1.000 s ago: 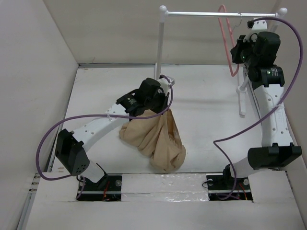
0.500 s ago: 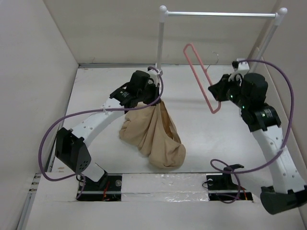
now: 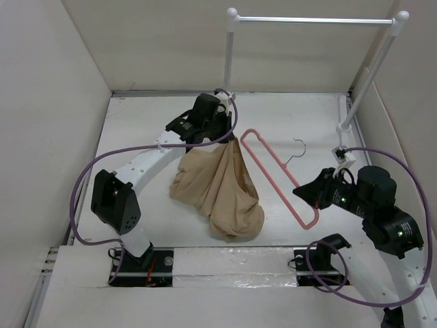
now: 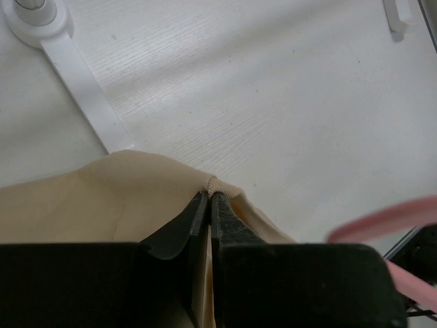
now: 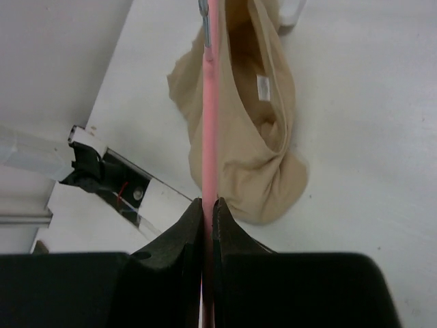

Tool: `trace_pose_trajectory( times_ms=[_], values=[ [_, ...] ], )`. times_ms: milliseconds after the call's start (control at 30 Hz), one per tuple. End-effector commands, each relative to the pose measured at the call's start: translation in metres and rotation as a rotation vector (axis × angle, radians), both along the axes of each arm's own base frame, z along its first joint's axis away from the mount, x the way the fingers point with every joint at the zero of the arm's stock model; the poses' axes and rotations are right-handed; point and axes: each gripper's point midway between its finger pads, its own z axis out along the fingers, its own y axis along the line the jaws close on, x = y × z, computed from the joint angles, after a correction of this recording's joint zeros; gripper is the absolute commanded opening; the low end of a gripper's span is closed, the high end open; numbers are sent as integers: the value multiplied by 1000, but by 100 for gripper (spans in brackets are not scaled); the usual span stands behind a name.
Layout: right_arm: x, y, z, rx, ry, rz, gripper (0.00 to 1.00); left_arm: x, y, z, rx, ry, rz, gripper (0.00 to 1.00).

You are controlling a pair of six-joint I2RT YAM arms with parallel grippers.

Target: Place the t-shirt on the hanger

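Right tool [image 3: 300, 195] clamps shut on the hanger [image 3: 270, 164], its long side angled toward the far-left corner of the tabletop [image 3: 136, 137]. Left tool [image 3: 229, 134] pinches the t-shirt [image 3: 218, 191] up just beside its tip.

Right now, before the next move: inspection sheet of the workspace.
Surface: white table, no spills seen.
Job's things: tan t-shirt lifted by its collar, lower part heaped on the table; pink hanger held in the air beside it, not yet in the shirt.
Clutter: nothing seen.
Grippers: left gripper shut on the t-shirt; right gripper shut on the hanger.
Cables: purple cables loop off both arms; no snag seen.
Surroundings: white rack at the rear, nothing on its rod; plain walls.
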Motion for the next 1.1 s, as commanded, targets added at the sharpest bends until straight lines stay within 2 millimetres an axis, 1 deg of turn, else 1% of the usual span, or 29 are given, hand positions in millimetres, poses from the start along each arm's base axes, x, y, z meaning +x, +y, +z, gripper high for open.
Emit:
trace_pose_trajectory(
  times_ms=[0,33,67,100,233,300,333,400,467,533,567,633,767,800,833,867,900,967,1000,1067],
  values=[
    [-14,4,-26,-1,114,37,0,16,-3,42,-68,-82,43,0],
    [-14,6,-29,3,123,48,0,15,-2,43,-66,-80,46,0],
    [-14,8,-32,6,133,58,0,16,0,48,-69,-89,54,0],
    [-11,9,-38,7,140,59,0,15,0,50,-74,-90,57,0],
    [-5,13,-45,11,142,65,0,10,5,56,-87,-98,70,0],
    [-6,21,-43,36,138,110,0,6,5,52,-91,-86,66,0],
    [-4,23,-48,35,153,116,0,5,5,53,-98,-84,67,0],
    [-1,24,-48,34,141,120,0,1,5,52,-111,-76,60,0],
    [2,26,-53,29,159,126,0,-3,3,50,-126,-68,49,0],
    [4,29,-51,39,155,138,0,-5,2,52,-137,-70,41,0],
    [6,31,-55,40,164,142,0,-7,1,51,-143,-63,30,0],
    [11,34,-53,51,151,152,0,-8,-1,52,-154,-64,22,0],
    [23,47,-52,50,139,174,0,-14,-7,55,-171,-67,-13,0],
    [31,51,-52,43,130,161,0,-18,-11,59,-178,-75,-26,0],
    [29,57,-51,42,130,180,0,-22,-14,60,-175,-76,-42,0],
    [31,61,-51,38,125,182,0,-22,-15,66,-181,-85,-47,0],
    [38,64,-47,40,103,170,0,-27,-17,70,-185,-92,-59,0],
    [39,75,-49,36,116,185,0,-32,-17,74,-197,-87,-71,0],
    [46,78,-48,35,102,168,0,-35,-16,80,-206,-95,-74,0],
    [49,88,-52,23,120,174,0,-39,-14,84,-212,-93,-83,0]
  ],
)
